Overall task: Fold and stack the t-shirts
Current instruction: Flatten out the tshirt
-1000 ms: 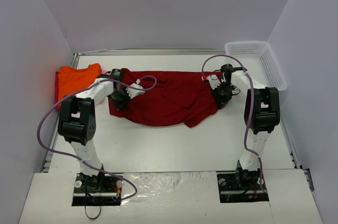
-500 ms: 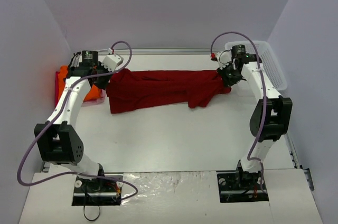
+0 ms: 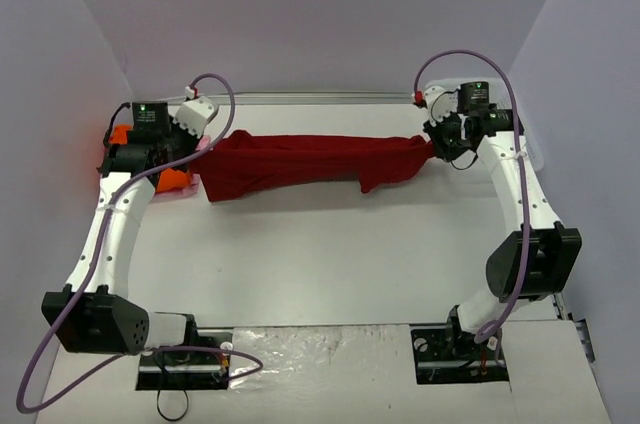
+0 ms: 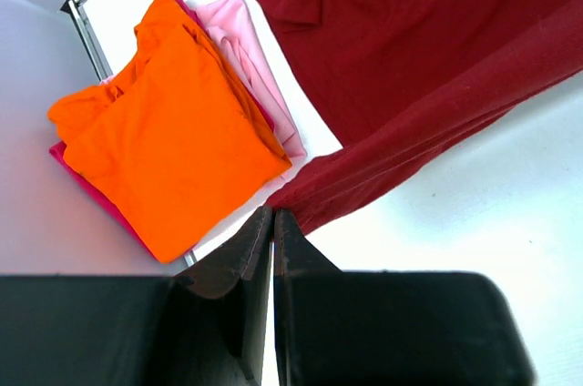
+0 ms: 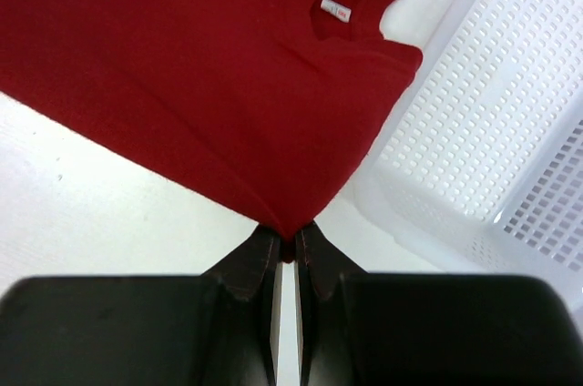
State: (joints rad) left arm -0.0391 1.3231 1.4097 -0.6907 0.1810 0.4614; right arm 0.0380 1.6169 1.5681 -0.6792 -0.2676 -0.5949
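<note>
Dark red t-shirt [image 3: 300,159] stretched between left tool [image 4: 273,215] and right tool [image 5: 287,238], both pinched shut on its ends.

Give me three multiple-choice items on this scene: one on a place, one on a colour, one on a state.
1. Where is the white basket?
A. between the arm bases
B. at the table's far right, beside the right claw
C. on top of the folded shirts

2. What colour is the top folded shirt at the far left?
A. green
B. white
C. orange

3. How is the dark red shirt held?
A. pinched at each end by a shut claw, stretched between them
B. lying loose, both claws open
C. stuffed in the basket

Answers:
1 B: its mesh wall fills the right wrist view next to that claw.
2 C: the left wrist view shows orange cloth uppermost.
3 A: the left claw and the right claw each close on a red corner.
</note>
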